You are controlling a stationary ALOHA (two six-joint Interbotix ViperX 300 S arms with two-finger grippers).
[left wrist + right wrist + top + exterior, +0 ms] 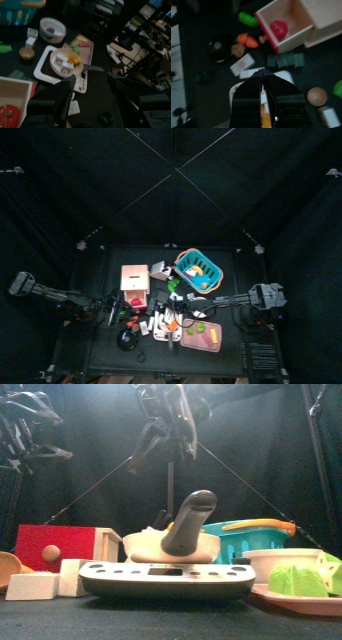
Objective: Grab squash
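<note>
The squash (75, 60) is a small yellow-orange piece lying among white cubes in a pan on the white tray (44, 75). My right gripper (262, 75) hangs high over that tray, its jaws shut to a thin slit. A sliver of the squash (265, 118) shows through the slit, below the jaws. In the front view the right gripper (163, 434) is well above the pan's dark handle (191, 509). My left gripper (93, 87) stands open beside the tray with nothing between its jaws.
A teal basket (254, 534) stands behind the tray on the right and a wooden box (298, 22) with a red ball on the left. The pink board (83, 46) with green pieces lies close by, as does a white bowl (52, 30). Small toy foods lie scattered nearby.
</note>
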